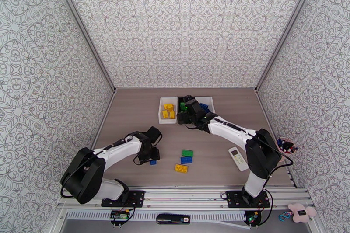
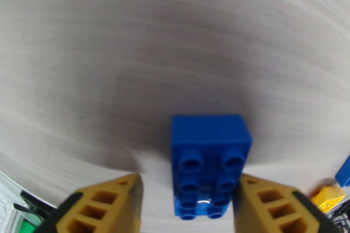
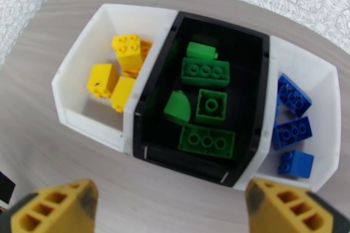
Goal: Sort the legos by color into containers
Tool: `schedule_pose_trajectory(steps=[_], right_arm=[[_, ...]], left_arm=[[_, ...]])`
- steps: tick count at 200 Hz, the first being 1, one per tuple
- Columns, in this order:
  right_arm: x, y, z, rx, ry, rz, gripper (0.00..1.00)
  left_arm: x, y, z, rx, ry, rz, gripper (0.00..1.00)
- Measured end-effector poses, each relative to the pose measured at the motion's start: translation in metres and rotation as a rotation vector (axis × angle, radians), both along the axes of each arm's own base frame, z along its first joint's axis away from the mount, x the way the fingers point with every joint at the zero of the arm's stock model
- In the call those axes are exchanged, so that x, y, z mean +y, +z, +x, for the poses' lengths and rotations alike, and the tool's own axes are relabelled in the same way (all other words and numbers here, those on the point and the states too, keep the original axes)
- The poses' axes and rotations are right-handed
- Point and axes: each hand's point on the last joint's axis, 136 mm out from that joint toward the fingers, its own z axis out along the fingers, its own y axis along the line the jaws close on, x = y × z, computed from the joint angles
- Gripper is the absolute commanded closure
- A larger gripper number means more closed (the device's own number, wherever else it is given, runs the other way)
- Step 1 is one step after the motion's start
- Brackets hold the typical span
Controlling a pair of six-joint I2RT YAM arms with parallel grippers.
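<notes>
A blue lego (image 2: 209, 159) lies on the table between the fingers of my left gripper (image 2: 188, 181). The right finger (image 2: 262, 199) is at the brick's side, and a gap still shows beside the left finger (image 2: 118, 199). From above, this gripper (image 1: 151, 158) is low over that brick (image 1: 153, 162). Loose green (image 1: 187, 152), blue (image 1: 187, 159) and yellow (image 1: 181, 168) legos lie mid-table. My right gripper (image 3: 170, 194) hovers open and empty above the containers. These are a white bin (image 3: 76, 94) with yellow bricks, a black bin (image 3: 151, 98) with green ones, and a white bin (image 3: 332, 98) with blue ones.
A white remote control (image 1: 239, 158) lies right of the loose bricks. A small cup of oddments (image 1: 286, 145) stands at the table's right edge. Patterned walls enclose the table on three sides. The right arm (image 1: 227, 126) reaches across toward the bins.
</notes>
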Motion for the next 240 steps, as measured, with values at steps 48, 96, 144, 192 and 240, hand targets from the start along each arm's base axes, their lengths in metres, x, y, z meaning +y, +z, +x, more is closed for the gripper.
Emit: schedule_pose_trajectory(steps=[48, 96, 144, 192, 240], right_arm=[[-0.001, 0.0, 0.0, -0.003, -0.005, -0.005, 0.08], [-0.008, 0.004, -0.005, -0.007, -0.015, -0.009, 0.09], [-0.015, 0.018, -0.011, -0.026, -0.024, 0.007, 0.09], [-0.036, 0.022, -0.022, -0.025, -0.06, 0.019, 0.1], [-0.073, 0.021, -0.037, -0.01, -0.145, 0.062, 0.1]], left_arm=[[0.0, 0.0, 0.0, -0.002, -0.004, -0.001, 0.63], [-0.001, 0.004, 0.002, -0.019, -0.004, -0.011, 0.66], [-0.009, 0.023, 0.015, -0.087, -0.006, -0.051, 0.66], [-0.032, 0.058, 0.051, -0.237, -0.081, -0.131, 0.66], [-0.077, 0.094, 0.122, -0.374, -0.23, -0.172, 0.67]])
